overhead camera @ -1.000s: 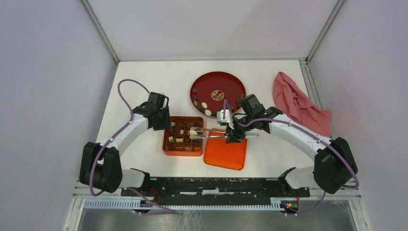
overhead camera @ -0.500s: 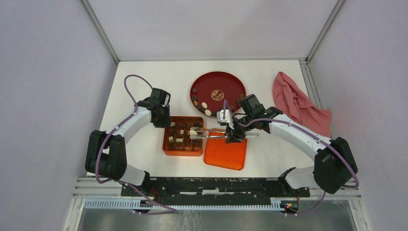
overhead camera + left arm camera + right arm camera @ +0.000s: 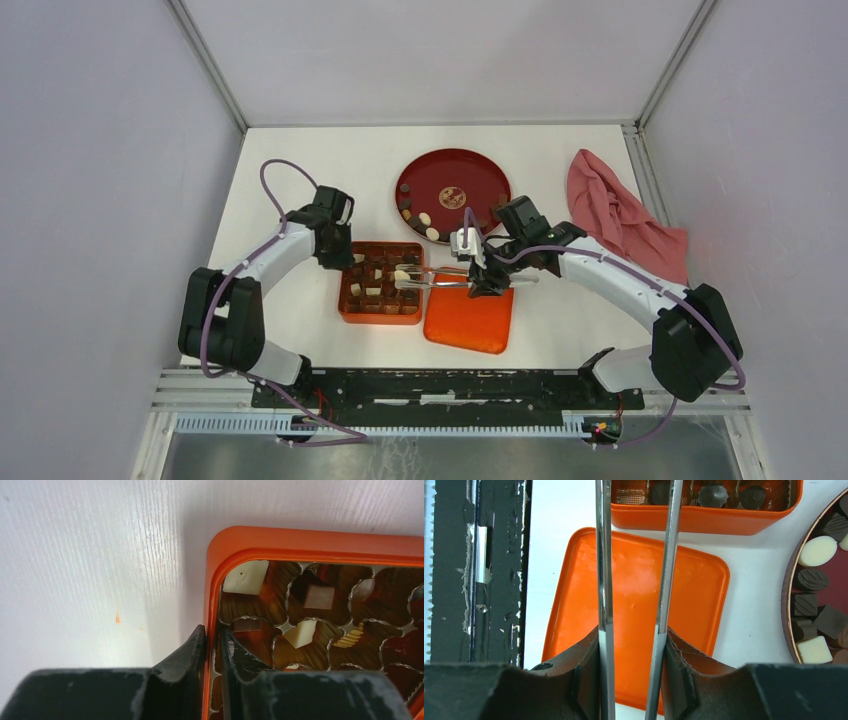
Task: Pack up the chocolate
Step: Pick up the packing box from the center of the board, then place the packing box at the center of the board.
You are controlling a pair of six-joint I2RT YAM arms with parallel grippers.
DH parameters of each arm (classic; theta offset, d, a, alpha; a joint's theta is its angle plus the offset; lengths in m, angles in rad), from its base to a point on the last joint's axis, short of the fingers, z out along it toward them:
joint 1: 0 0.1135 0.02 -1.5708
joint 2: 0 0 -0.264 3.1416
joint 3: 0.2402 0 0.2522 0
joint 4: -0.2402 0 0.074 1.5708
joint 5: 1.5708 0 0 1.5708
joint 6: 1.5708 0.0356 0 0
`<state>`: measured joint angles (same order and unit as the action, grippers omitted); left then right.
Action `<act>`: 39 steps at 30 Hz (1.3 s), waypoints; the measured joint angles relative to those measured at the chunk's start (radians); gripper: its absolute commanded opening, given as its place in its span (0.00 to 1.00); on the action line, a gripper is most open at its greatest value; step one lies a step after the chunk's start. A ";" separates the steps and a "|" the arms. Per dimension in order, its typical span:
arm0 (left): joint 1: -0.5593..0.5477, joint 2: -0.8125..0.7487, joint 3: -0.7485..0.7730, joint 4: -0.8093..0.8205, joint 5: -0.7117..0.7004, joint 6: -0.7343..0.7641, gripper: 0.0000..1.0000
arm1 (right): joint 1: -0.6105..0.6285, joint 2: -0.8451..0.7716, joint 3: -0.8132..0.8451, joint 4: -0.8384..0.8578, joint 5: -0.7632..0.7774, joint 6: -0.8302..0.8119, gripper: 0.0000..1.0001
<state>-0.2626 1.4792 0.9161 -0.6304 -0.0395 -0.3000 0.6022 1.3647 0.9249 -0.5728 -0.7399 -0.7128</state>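
The orange box point(image 3: 380, 312) holds chocolate point(image 3: 245, 576) in gold-lined cells: cream and dark pieces. My left gripper point(image 3: 212, 632) straddles the box's left wall point(image 3: 211, 580), one finger outside and one inside, pressed shut on it; from above the left gripper point(image 3: 344, 258) sits at the box's far left corner. My right gripper point(image 3: 633, 635) is shut on metal tongs point(image 3: 603, 555), which reach over the box point(image 3: 704, 519). The tongs point(image 3: 435, 277) end near a cream piece point(image 3: 402, 274); I cannot tell if it is gripped. More chocolate point(image 3: 425, 220) lies on the red plate point(image 3: 480, 170).
The orange lid point(image 3: 470, 322) lies flat right of the box, under my right gripper. A pink cloth point(image 3: 620, 215) is bunched at the right edge. The black rail point(image 3: 476, 570) runs along the near edge.
My left gripper's fingers have come together on the box wall, and the left arm's elbow has drawn inward. The right arm and tongs have not moved.
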 measured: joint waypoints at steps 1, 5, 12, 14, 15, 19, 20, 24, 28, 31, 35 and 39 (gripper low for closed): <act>0.001 0.000 -0.002 0.000 0.000 0.000 0.15 | 0.000 0.002 0.000 0.000 0.000 0.000 0.00; 0.002 -0.001 -0.006 0.003 -0.001 0.010 0.02 | 0.000 0.010 0.000 0.000 0.000 0.000 0.00; 0.002 -0.032 -0.026 0.016 -0.006 0.011 0.02 | 0.000 0.010 0.000 0.000 0.000 0.000 0.00; 0.002 -0.081 -0.044 0.019 -0.010 0.011 0.02 | 0.000 0.010 0.000 -0.001 0.000 -0.002 0.00; 0.002 -0.108 -0.050 0.021 -0.013 0.011 0.02 | 0.000 0.010 0.000 -0.002 0.000 -0.004 0.00; 0.001 -0.243 -0.083 0.040 -0.036 0.019 0.02 | 0.000 0.009 0.000 -0.010 0.000 -0.019 0.00; 0.001 -0.278 -0.090 0.049 -0.043 0.023 0.02 | 0.000 0.008 0.000 -0.014 -0.001 -0.024 0.00; -0.003 -0.377 -0.112 0.084 -0.065 0.041 0.02 | 0.000 -0.003 0.000 -0.033 -0.003 -0.046 0.00; -0.015 -0.418 -0.130 0.106 -0.072 0.057 0.02 | 0.000 -0.030 0.000 -0.043 -0.014 -0.064 0.00; -0.019 -0.420 -0.138 0.109 -0.072 0.058 0.02 | 0.000 -0.035 0.000 -0.046 -0.022 -0.078 0.00; -0.021 -0.417 -0.140 0.109 -0.070 0.059 0.02 | 0.000 -0.035 0.000 -0.053 -0.022 -0.090 0.00; -0.021 -0.391 -0.140 0.109 -0.062 0.059 0.02 | 0.001 -0.035 0.000 -0.052 -0.008 -0.098 0.00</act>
<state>-0.2840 1.0885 0.7757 -0.5213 -0.1017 -0.2413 0.6033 1.3300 0.9249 -0.6247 -0.7475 -0.8108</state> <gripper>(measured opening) 0.047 0.431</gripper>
